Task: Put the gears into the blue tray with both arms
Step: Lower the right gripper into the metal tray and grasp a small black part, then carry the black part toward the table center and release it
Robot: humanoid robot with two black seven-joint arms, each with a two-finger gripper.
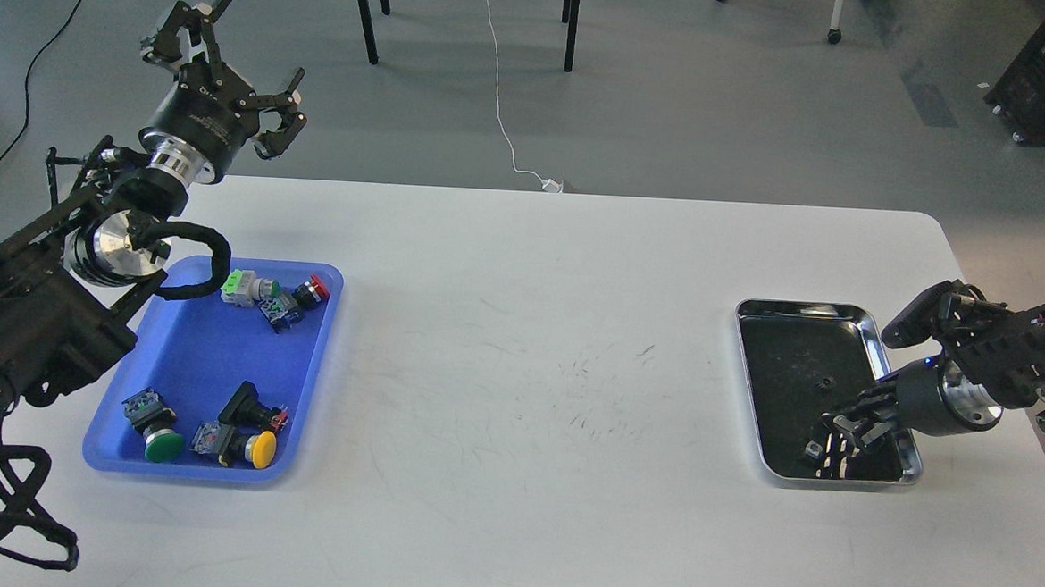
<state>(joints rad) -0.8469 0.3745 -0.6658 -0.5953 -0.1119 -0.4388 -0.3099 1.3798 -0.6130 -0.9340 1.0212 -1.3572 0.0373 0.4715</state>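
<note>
The blue tray [201,362] lies at the table's left and holds several coloured push-button switches. Above its far end, beyond the table's back edge, my left gripper [223,63] is raised, fingers spread open and empty. One tiny black gear [826,381] lies in the middle of the steel tray [843,311] at the right. A second small piece, possibly a gear [812,448], sits near that tray's front edge. My right gripper [846,429] hangs low over the tray, its dark fingers just above this piece. Their spacing is lost against the dark bottom.
Green, red and yellow push-button switches [251,445] lie in the blue tray. The white table [527,374] stretches between the two trays. Chair legs and a white cable are on the floor behind the table.
</note>
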